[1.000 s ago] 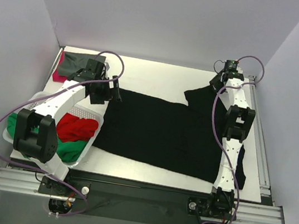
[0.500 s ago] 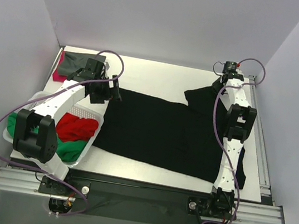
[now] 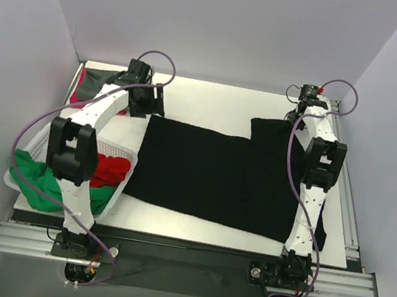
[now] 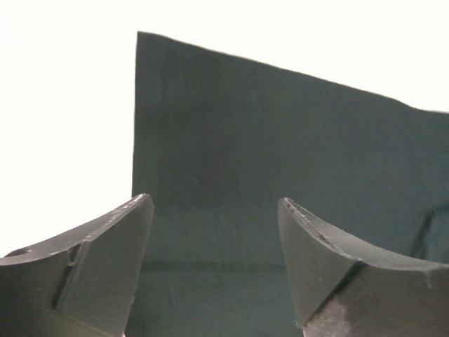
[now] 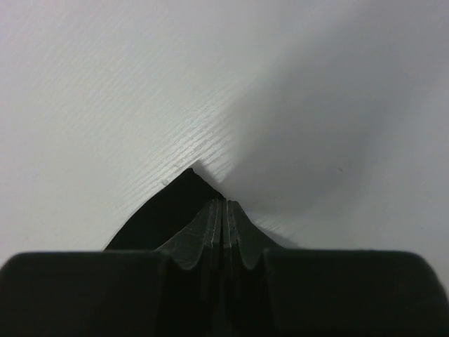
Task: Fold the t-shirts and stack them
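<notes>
We are pinching the far right corner of the black t-shirt in our shut right pincer. Our left pincer is hanging wide open over its far left corner; the shirt is lying spread lengthwise across the bench.

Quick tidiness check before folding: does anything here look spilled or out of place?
The green t-shirt spills over the near-left rim of the white basket and drapes outside it rather than lying inside. Nothing else stands out: the black t-shirt lies spread flat, its far-right corner pinched by the right gripper.
</notes>
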Controlling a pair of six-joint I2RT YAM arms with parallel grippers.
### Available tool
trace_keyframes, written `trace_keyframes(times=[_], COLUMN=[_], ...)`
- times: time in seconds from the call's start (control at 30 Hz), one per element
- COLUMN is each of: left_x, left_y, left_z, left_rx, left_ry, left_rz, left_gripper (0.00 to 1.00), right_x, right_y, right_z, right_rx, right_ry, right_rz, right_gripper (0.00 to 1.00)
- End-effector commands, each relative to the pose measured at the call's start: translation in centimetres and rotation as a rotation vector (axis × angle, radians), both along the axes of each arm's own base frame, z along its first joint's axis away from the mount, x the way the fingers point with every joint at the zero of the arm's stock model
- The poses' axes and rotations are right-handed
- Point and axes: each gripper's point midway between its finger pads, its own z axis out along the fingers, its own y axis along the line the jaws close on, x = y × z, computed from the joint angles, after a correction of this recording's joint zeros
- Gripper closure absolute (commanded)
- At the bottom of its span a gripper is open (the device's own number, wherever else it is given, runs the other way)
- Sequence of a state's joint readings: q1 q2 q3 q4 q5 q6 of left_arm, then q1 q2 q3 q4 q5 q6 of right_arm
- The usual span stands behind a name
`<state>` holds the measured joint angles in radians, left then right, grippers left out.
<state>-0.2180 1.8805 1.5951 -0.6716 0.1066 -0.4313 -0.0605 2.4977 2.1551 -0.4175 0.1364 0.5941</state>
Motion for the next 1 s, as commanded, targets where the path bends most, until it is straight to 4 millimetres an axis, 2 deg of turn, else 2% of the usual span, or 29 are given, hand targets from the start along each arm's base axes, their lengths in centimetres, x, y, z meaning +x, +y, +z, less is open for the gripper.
trace_keyframes(times=[0.0, 0.03, 0.1, 0.13, 0.2, 0.23, 0.27, 0.33, 0.53, 0.77, 0.97], left_x=[2.8, 4.1, 5.0, 6.2, 6.6, 6.8, 7.1, 7.3, 7.8, 8.1, 8.6], left_y=[1.7, 1.8, 2.5, 2.8, 3.2, 3.6, 3.7, 3.9, 3.9, 3.1, 3.3], left_z=[0.2, 0.0, -0.7, -1.1, -2.1, -3.5, -3.4, -4.8, -6.8, -8.5, -9.4], left_rx=[0.108, 0.123, 0.166, 0.181, 0.208, 0.222, 0.228, 0.246, 0.256, 0.201, 0.186], left_ry=[-0.02, -0.028, -0.019, -0.019, 0.015, 0.045, 0.045, 0.072, 0.104, 0.119, 0.116], left_rz=[0.002, 0.005, 0.011, 0.02, 0.023, 0.025, 0.022, 0.011, -0.018, -0.031, -0.012], left_gripper=[0.21, 0.24, 0.31, 0.32, 0.36, 0.37, 0.38, 0.42, 0.48, 0.48, 0.49], right_x=[0.1, 0.1, 0.0, 0.0, -0.2, -0.3, -0.3, -0.3, -0.5, -0.4, -0.3], right_y=[-0.7, -0.7, -0.4, -0.3, -0.3, -0.3, -0.2, -0.3, -0.2, -0.1, 0.1], right_z=[4.3, 4.5, 4.5, 4.4, 4.4, 4.2, 4.3, 4.3, 4.5, 4.4, 4.4], right_rx=[-0.025, -0.019, -0.013, -0.012, -0.011, -0.011, -0.009, -0.012, -0.015, -0.006, 0.001], right_ry=[-0.062, -0.066, -0.066, -0.063, -0.059, -0.056, -0.056, -0.056, -0.054, -0.052, -0.055], right_rz=[0.001, 0.004, 0.011, 0.019, 0.021, 0.025, 0.026, 0.031, 0.038, 0.048, 0.059], right_gripper=[1.0, 1.0, 1.0, 1.0, 1.0, 1.0, 1.0, 1.0, 1.0, 1.0, 1.0])
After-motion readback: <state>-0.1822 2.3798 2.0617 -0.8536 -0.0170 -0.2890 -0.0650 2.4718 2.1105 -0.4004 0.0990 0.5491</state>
